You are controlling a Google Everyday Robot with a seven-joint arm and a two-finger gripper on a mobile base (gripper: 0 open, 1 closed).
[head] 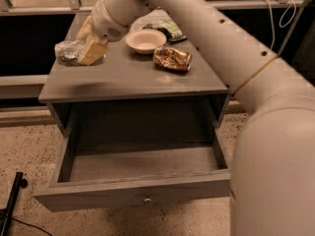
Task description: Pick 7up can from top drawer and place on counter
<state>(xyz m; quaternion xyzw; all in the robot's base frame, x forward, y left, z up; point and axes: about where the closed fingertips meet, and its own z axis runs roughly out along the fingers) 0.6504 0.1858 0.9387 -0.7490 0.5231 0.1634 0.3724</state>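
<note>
The 7up can [68,52], silvery and crumpled, is at the far left of the counter [128,75], low over its top or resting on it; I cannot tell which. My gripper [79,48] is opening around the can from the right, with one tan finger [93,52] showing beside it. The white arm reaches in from the right across the counter. The top drawer [133,193] is pulled wide open below, its floor bare, with a small round knob [146,199] on the front panel.
A white bowl [145,40] stands at the back middle of the counter. A brown-orange patterned can [172,58] lies on its side to the bowl's right. A green packet [168,28] lies behind the bowl. A black stand foot [12,200] is on the speckled floor at lower left.
</note>
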